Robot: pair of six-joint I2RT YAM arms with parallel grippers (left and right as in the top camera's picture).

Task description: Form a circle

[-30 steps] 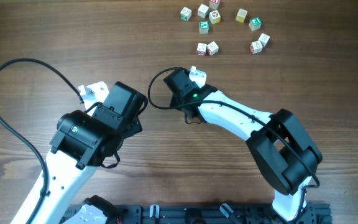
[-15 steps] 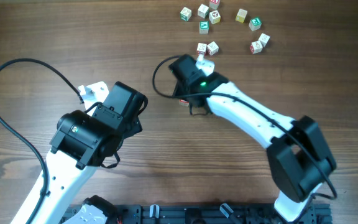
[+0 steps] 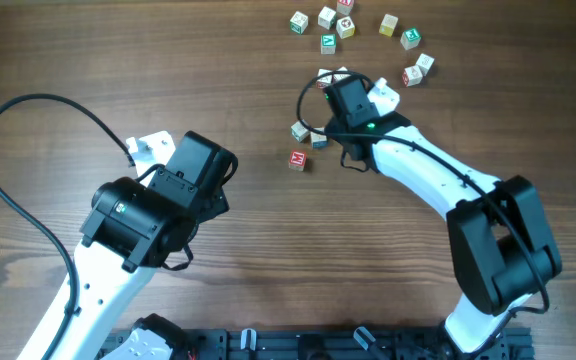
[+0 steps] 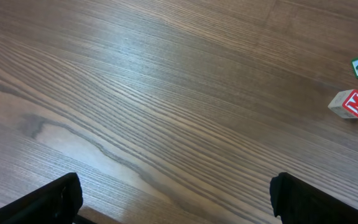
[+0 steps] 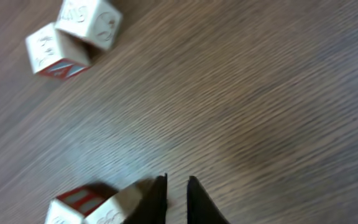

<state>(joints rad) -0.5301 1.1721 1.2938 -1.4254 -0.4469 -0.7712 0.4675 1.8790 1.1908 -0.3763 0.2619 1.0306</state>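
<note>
**Overhead and wrist views.** Since 1 s earlier, the right gripper point(image 5: 176, 186) had swung from frame centre toward the upper right, its fingers drawn together on nothing. The white cube point(image 3: 299, 130), blue cube point(image 3: 319, 141) and red cube point(image 3: 296, 160), previously unseen, lay exposed at upper centre. These 3 formed a loose triangle, longest top-to-bottom. The left gripper point(image 4: 179, 200) had its fingers wide apart.

brown wood-grain table point(image 3: 168, 60) with small letter cubes point(image 3: 328, 43) loosely scattered
</note>
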